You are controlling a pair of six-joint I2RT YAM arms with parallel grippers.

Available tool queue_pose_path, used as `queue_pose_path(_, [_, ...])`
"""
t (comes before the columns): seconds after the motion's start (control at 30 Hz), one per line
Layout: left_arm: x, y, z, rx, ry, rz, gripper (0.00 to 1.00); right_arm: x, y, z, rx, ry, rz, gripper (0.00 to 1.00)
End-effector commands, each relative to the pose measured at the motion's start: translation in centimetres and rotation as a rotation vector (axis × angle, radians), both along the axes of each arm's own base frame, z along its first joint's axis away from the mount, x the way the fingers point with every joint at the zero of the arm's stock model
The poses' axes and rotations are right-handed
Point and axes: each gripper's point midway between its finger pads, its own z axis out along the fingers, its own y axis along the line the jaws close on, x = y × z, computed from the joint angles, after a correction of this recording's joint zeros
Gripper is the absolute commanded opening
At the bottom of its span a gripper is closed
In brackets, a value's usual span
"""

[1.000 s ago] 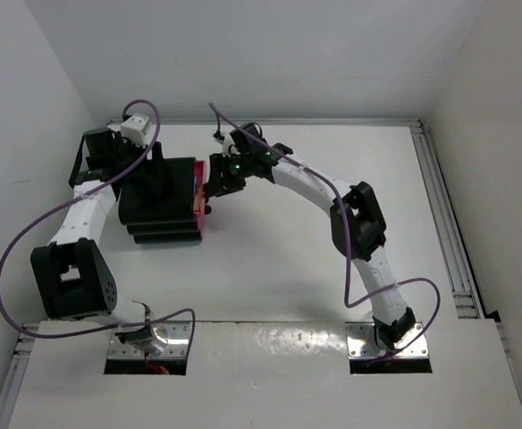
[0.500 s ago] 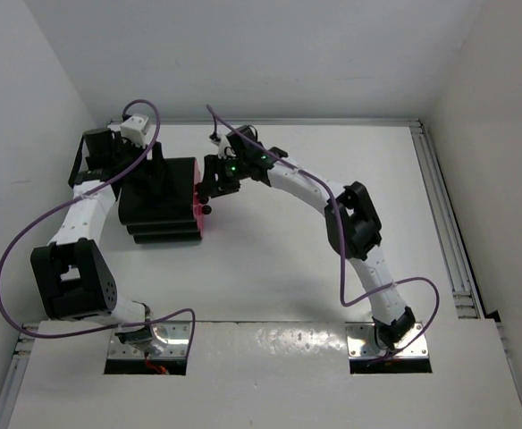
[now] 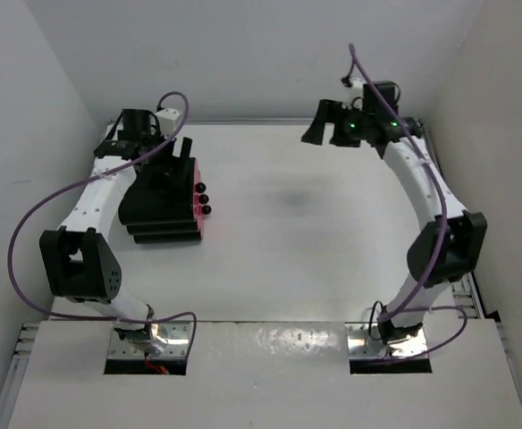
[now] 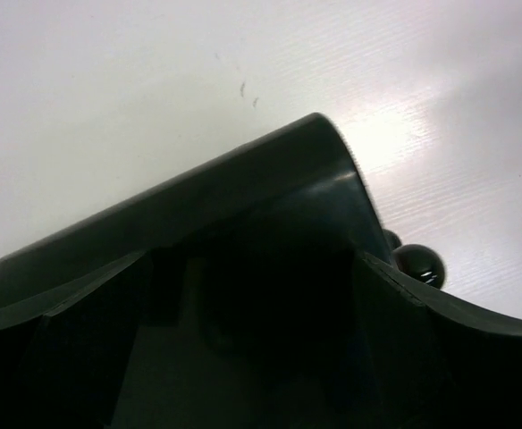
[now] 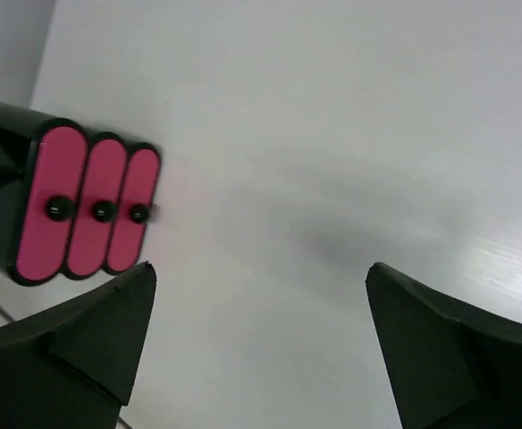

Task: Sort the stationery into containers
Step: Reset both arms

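Our right hand [image 3: 328, 136] now hangs high over the far part of the counter [image 3: 315, 259], a little right of its middle. Half a second ago it was at the pink fronts of the drawers [image 5: 87, 210], so the whole arm has swung away to the right. From its wrist camera we see its two fingers [image 5: 91, 331] spread wide with nothing between them, and the drawers well apart from it across bare counter.

The black stepped box [image 3: 158, 214] stands where it did, at the far left of the counter. Its three pink fronts sit side by side and each shows its round black knob [image 5: 103, 211]. Less pink shows from above than a second ago.

Our left hand [image 3: 172, 161] remains on top of the box at its far end, though the arm's elbow has shifted. In its wrist view the dark body of the box fills the space between the fingers, and we cannot tell whether they clamp it or only rest there.
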Motion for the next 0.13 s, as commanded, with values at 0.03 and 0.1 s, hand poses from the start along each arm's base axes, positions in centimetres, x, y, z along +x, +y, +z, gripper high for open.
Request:
queue_pose_path(0.03, [-1.3,-0.3,1.1,0.031,0.015,0.075,1.00,-2.3,-4.6,-1.9,-0.092,0.026,-0.043,0.99])
queue_pose_path(0.1, [-1.3,-0.8,1.9,0.022,0.000,0.069,1.00,-2.5,-6.3,-1.9,-0.092,0.022,-0.079,0.99])
